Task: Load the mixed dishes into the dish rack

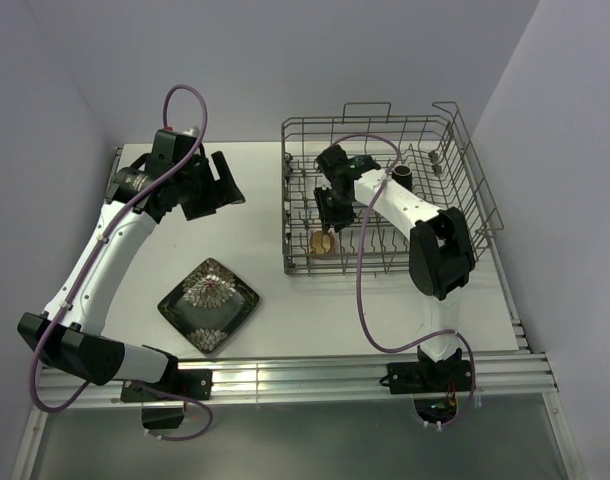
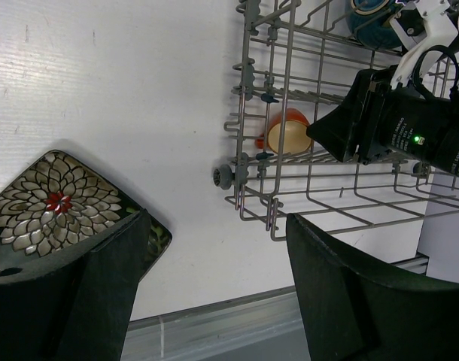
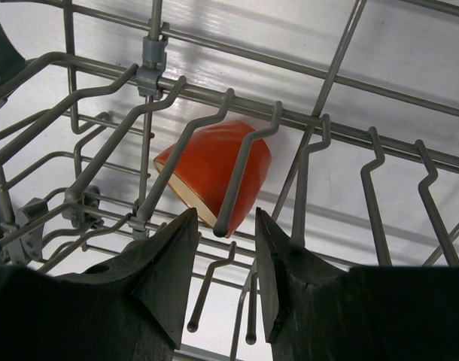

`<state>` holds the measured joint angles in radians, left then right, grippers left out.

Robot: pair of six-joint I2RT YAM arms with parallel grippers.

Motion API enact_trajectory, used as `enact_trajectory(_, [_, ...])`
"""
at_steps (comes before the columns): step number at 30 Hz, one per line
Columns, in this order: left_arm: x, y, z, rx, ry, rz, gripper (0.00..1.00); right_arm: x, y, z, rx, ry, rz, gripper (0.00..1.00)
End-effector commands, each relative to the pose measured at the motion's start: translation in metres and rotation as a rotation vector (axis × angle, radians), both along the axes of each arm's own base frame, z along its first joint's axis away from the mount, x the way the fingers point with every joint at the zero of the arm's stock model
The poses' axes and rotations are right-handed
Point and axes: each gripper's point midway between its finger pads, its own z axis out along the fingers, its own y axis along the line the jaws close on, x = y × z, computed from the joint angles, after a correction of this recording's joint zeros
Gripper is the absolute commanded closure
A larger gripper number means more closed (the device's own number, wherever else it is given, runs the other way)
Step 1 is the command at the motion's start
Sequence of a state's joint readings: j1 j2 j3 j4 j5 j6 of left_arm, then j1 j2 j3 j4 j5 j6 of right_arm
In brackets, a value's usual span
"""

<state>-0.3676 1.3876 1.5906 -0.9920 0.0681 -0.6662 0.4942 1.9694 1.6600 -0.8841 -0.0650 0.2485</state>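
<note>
The grey wire dish rack (image 1: 465, 160) stands at the back right. The small orange cup (image 1: 322, 243) lies on its side in the rack's near left corner, also in the right wrist view (image 3: 214, 169) and left wrist view (image 2: 288, 131). My right gripper (image 1: 327, 225) is inside the rack just above that cup, slightly open and empty (image 3: 226, 222), with a tine between its fingertips. The small brown cup (image 1: 400, 176) stands in the rack. A dark bowl (image 2: 371, 16) sits further in. The dark leaf-pattern plate (image 1: 208, 304) lies on the table. My left gripper (image 1: 230, 190) is open and empty, high over the table (image 2: 214, 226).
The rack's rows of upright tines (image 3: 312, 162) surround the right fingers closely. The rack's left wall (image 2: 248, 113) faces the left gripper. The table's front rail (image 1: 285, 378) runs along the near edge. Walls close in on both sides.
</note>
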Motion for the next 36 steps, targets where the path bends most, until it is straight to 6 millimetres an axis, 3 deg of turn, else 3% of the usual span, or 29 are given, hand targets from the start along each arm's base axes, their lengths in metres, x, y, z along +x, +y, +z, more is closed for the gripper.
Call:
enact_trajectory(1, [0.002, -0.001, 0.009, -0.015, -0.031, -0.017, 0.21, 0.014, 0.008, 0.016, 0.061, -0.079, 0.029, 0.57])
enact_trajectory(23, [-0.001, 0.004, 0.007, -0.013, -0.025, -0.009, 0.21, 0.01, -0.007, -0.033, -0.04, -0.025, -0.008, 0.6])
enact_trajectory(36, [-0.001, 0.004, 0.006, -0.015, -0.021, -0.008, 0.21, 0.014, -0.013, -0.043, -0.113, -0.05, -0.093, 0.77])
